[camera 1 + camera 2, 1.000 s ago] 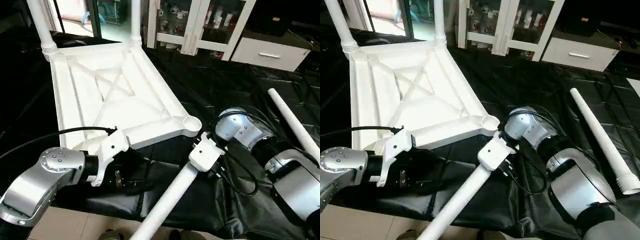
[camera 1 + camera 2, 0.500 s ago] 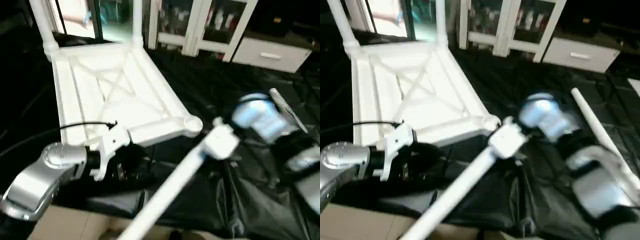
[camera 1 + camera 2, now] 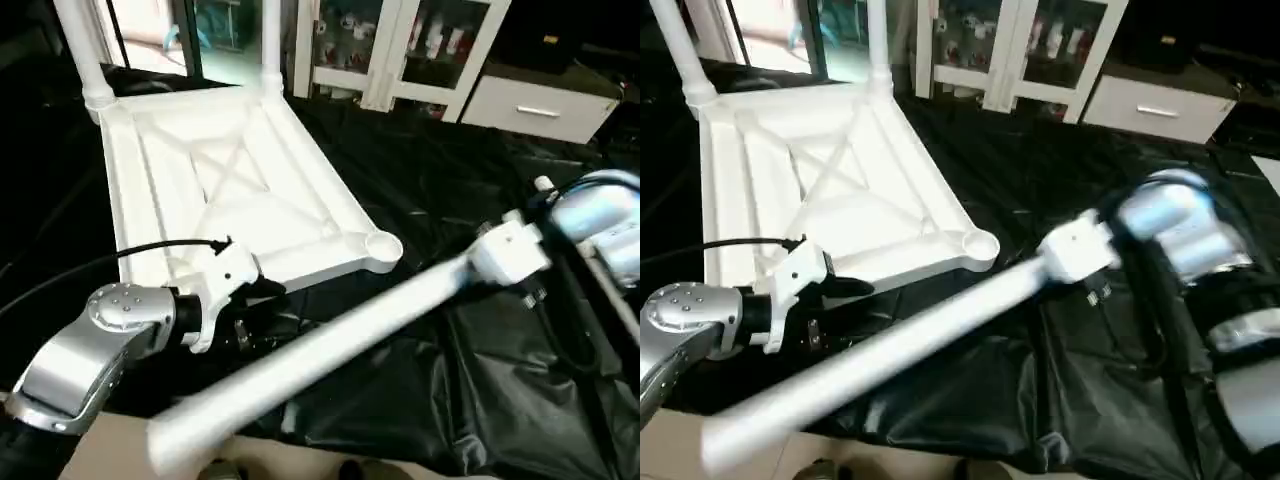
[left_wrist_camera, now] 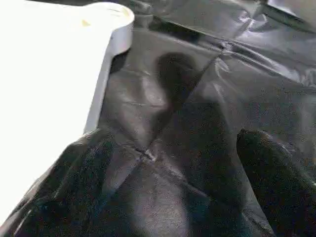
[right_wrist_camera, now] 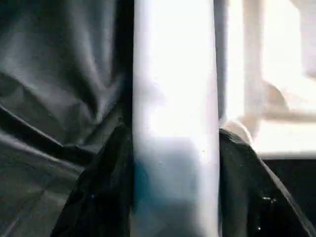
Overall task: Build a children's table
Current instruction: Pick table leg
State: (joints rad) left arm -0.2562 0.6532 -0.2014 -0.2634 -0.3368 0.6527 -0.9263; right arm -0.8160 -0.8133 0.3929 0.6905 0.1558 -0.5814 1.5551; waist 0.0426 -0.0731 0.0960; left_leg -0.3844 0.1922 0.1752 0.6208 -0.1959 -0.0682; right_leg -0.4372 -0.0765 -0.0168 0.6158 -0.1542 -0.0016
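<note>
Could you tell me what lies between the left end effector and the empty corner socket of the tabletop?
Only wrinkled black sheet, in the left wrist view, between the open left end effector and the socket.

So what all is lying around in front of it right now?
Table top: one, white, upside down on the black sheet, ribs showing.
Fitted legs: two, white, standing in the far corner sockets.
Held leg: one, white, slanting across the front, clamped in the right gripper.
Empty socket: one, white, near corner.
Black sheet: one, covering the work table.
Cabinets: white, glass doors, behind.
Left gripper: black fingers open, beside the top's near edge.
Right gripper: black fingers around the leg.
</note>
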